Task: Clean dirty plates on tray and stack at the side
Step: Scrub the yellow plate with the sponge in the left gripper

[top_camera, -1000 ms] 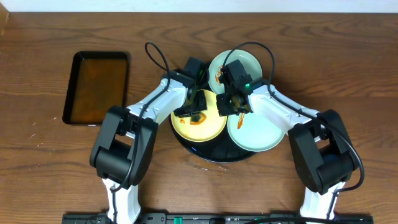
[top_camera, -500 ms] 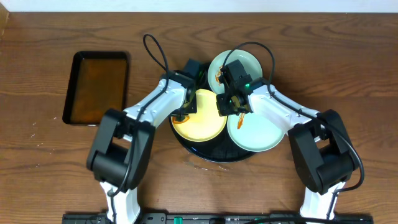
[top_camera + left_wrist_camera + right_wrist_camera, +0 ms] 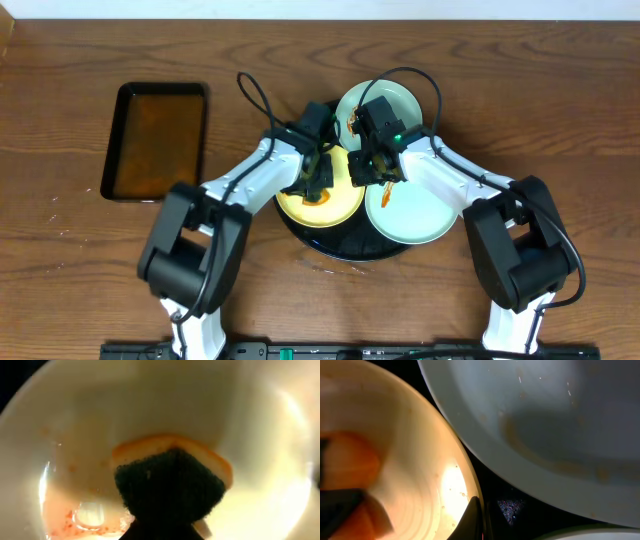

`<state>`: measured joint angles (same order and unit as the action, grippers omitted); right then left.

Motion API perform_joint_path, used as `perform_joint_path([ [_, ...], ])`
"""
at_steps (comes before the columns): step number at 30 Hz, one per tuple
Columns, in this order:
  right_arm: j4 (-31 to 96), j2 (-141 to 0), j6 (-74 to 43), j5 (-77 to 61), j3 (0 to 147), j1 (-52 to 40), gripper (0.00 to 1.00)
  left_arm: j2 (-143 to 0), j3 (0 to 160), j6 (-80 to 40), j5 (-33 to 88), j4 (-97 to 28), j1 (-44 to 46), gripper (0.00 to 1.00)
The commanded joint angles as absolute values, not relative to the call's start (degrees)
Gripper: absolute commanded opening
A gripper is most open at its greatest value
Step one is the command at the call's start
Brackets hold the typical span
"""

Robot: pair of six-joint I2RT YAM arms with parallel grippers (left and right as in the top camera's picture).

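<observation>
Where the sponge presses: the green-and-orange sponge point(image 3: 170, 487) sits in the yellow plate point(image 3: 325, 208), apparently to scrub it.
Left gripper point(image 3: 318, 178): judged closed on the sponge, which juts out from under the camera; its dark fingertips show.
Right gripper point(image 3: 364, 166): at the yellow plate's rim, probably to steady it; the gripper is shut.
Plates: all on the black tray point(image 3: 345, 253), the yellow one beside the near green plate point(image 3: 415, 215) and the far green plate point(image 3: 395, 100).
Hidden: the arms cover much of the tray.

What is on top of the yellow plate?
A green-and-orange sponge rests on the yellow plate, reddish sauce specks beside it. The plate surface under the sponge is hidden.
</observation>
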<state>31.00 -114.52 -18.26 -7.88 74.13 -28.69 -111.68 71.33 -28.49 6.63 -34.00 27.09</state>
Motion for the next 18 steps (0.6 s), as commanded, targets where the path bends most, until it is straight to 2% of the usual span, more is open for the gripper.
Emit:
perform_joint_path([
  [1, 31.1, -115.5, -18.4, -6.0, 73.3, -29.3, 0.01, -113.7, 70.3, -27.7, 6.5, -34.5, 26.8, 0.09],
  [2, 31.1, -115.5, -18.4, -6.0, 73.3, -29.3, 0.01, -113.8, 70.3, -27.7, 6.4, -34.9, 26.8, 0.15],
  [3, 31.1, -115.5, -18.4, -6.0, 73.3, -29.3, 0.01, -113.8, 70.3, -27.7, 6.4, -35.7, 26.8, 0.27],
  [5, 31.0, -115.5, -18.4, -6.0, 73.3, -29.3, 0.01, -113.7, 70.4, -26.7, 6.5, -35.9, 26.7, 0.42],
  [14, 30.7, -115.5, -18.4, -6.0, 73.3, -29.3, 0.02, -106.0, 72.3, -23.7, 6.4, -39.9, 26.7, 0.42],
  [18, 30.7, -115.5, -18.4, -6.0, 73.3, -29.3, 0.02, -102.0, 72.3, -23.8, 6.5, -39.8, 26.7, 0.47],
])
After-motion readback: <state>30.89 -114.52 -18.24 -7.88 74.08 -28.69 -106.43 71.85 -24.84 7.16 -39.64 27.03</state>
